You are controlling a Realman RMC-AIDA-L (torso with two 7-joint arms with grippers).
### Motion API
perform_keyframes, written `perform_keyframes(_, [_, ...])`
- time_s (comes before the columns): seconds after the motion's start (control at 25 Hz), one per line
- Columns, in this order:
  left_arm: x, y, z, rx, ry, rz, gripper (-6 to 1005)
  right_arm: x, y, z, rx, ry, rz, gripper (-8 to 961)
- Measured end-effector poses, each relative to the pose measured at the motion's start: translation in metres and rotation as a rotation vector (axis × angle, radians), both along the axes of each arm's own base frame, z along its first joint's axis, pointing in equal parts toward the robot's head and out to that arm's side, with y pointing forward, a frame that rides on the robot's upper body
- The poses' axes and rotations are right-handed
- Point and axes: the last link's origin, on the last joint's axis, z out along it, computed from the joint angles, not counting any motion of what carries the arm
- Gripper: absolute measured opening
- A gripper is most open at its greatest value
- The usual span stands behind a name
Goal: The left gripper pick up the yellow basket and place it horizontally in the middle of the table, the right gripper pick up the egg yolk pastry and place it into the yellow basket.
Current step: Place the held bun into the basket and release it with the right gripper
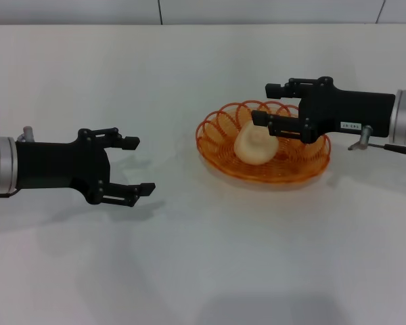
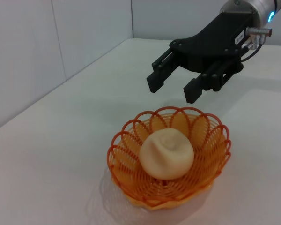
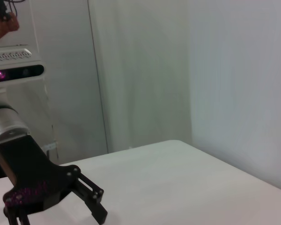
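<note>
Apparently final step: egg yolk pastry (image 1: 256, 145) sits in yellow basket (image 1: 220, 152) mid-bench (image 1: 189, 257), right tool (image 2: 174, 86) partly open just above it, left tool (image 1: 137, 166) wide, well apart; next: retract right arm w/o snagging rim.

The head view looks forward and down from above the table's (image 1: 189, 271) near edge toward its far edge, taking in both arms. The left wrist view sits low and close, facing across the table to the yellow basket (image 2: 168, 159) and the right gripper (image 2: 175, 88), both shared with the head view. The right wrist view faces the left gripper (image 3: 61, 206) and the walls past a table corner.
</note>
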Motion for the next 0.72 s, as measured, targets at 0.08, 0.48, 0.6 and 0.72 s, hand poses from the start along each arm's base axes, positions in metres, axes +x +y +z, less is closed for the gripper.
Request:
perform_keyframes(0.08, [0.0, 0.0, 0.0, 0.0, 0.0, 0.001, 879, 0.002, 0.0, 0.001, 0.005, 0.0, -0.006, 430])
perform_keyframes(0.48, [-0.002, -0.001, 0.002, 0.009, 0.001, 0.003, 880, 0.005, -0.013, 0.017, -0.004, 0.044, 0.043, 775])
perform_keyframes(0.6, [-0.001, 0.0, 0.003, 0.014, -0.002, -0.001, 880, 0.01, -0.023, 0.028, -0.01, 0.056, 0.075, 774])
perform_keyframes(0.72, [0.0, 0.001, 0.003, 0.007, -0.005, -0.003, 880, 0.021, -0.033, 0.044, -0.016, 0.039, 0.11, 772])
